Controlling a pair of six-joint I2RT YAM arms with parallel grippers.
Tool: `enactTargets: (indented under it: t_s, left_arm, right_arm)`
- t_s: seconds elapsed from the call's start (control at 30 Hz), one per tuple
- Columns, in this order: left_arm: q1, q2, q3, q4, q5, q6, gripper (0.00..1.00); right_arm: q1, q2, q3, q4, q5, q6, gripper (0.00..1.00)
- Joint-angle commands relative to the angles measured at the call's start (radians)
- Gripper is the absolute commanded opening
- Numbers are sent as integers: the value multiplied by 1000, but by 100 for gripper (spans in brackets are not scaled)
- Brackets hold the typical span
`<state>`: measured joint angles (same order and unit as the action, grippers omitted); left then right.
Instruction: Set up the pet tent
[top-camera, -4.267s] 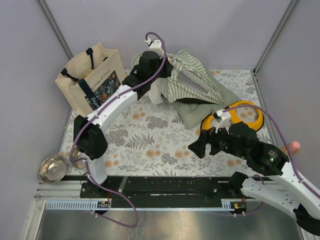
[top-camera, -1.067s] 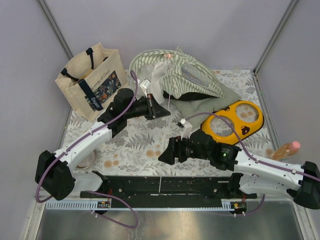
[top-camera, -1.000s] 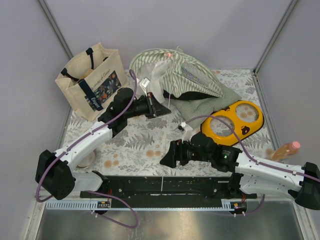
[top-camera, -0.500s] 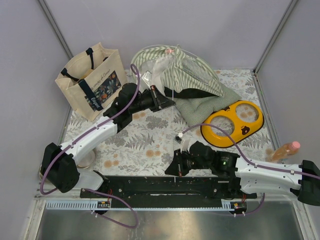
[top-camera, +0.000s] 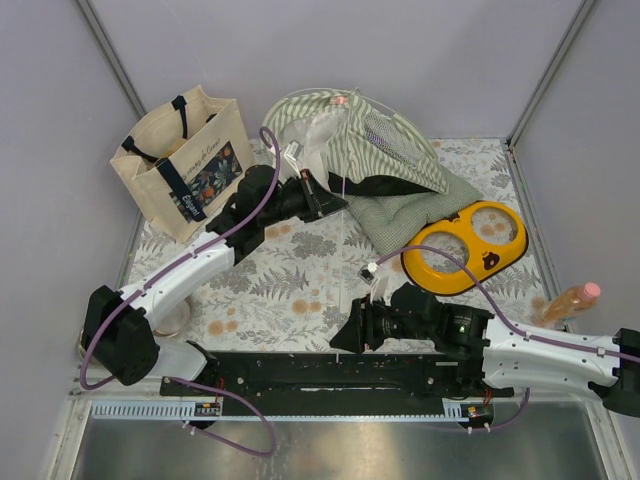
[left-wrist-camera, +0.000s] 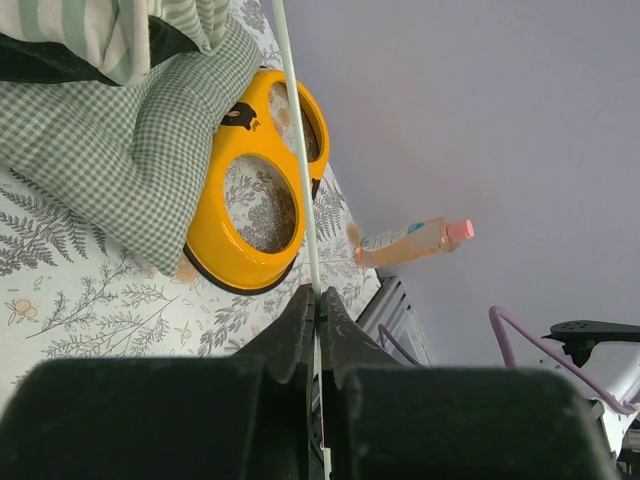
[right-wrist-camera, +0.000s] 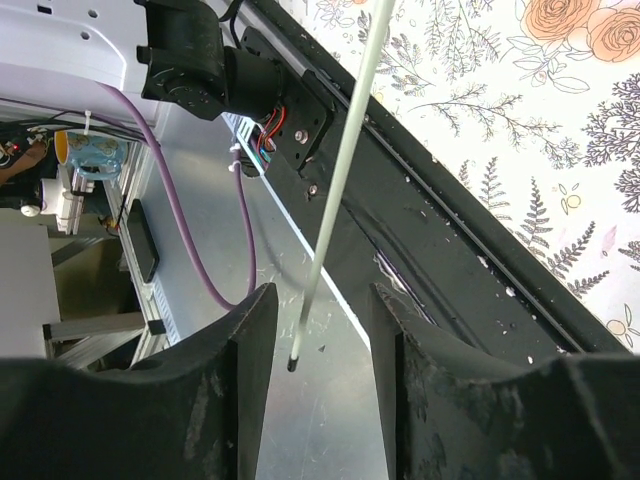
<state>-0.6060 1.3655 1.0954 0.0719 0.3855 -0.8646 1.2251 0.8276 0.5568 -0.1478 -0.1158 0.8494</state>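
Left end effector (left-wrist-camera: 317, 296) is clamped tight on a thin white pole (left-wrist-camera: 297, 150) of the pet tent (top-camera: 375, 140). The tent's green-and-white striped fabric sits just beyond the fingertips, toward the far side of the floral surface (top-camera: 270, 285). Closer to the arm bases, the right end effector (right-wrist-camera: 320, 295) has its jaws parted, with the pole's free end between its fingers, touching neither. A green checked cushion (left-wrist-camera: 110, 150) and a yellow double bowl (left-wrist-camera: 255, 143) lie to the right of the left end effector.
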Motion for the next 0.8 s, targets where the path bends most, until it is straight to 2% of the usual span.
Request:
enactTargets:
  t_s: [0.0, 0.07, 0.23, 0.3, 0.33, 0.37, 0.4, 0.43, 0.5, 0.53, 0.63, 0.77]
  left_arm:
    - [0, 3, 47, 71, -53, 21, 0]
    - [2, 4, 49, 72, -57, 16, 0]
    - [2, 9, 61, 65, -60, 21, 0]
    - [0, 12, 67, 58, -60, 27, 0]
    - [0, 12, 72, 57, -59, 32, 0]
    - [0, 11, 73, 54, -60, 36, 0]
    - [0, 9, 77, 46, -62, 45, 12]
    - [0, 6, 81, 37, -68, 58, 31]
    - [2, -9, 90, 25, -79, 105, 61]
    - [5, -20, 95, 13, -94, 125, 70]
    - [25, -71, 98, 6, -120, 194, 85]
    - [67, -134, 71, 29, -169, 251, 88]
  right_arm:
    - [8, 14, 14, 30, 16, -4, 48]
    - [8, 31, 20, 31, 16, -10, 45]
    - [7, 47, 22, 42, 7, -10, 27]
    - [8, 47, 23, 44, 10, -9, 14]
    - [10, 48, 25, 42, 11, -10, 3]
    - [8, 44, 29, 37, 15, -9, 0]
    - [8, 41, 34, 28, 19, -9, 0]
    - [8, 33, 38, 21, 24, -6, 0]
    - [8, 9, 48, -1, 39, 5, 0]
    - [8, -4, 54, -15, 50, 10, 0]
    - [8, -50, 78, -61, 76, 22, 0]
    - [10, -84, 120, -107, 97, 40, 0]
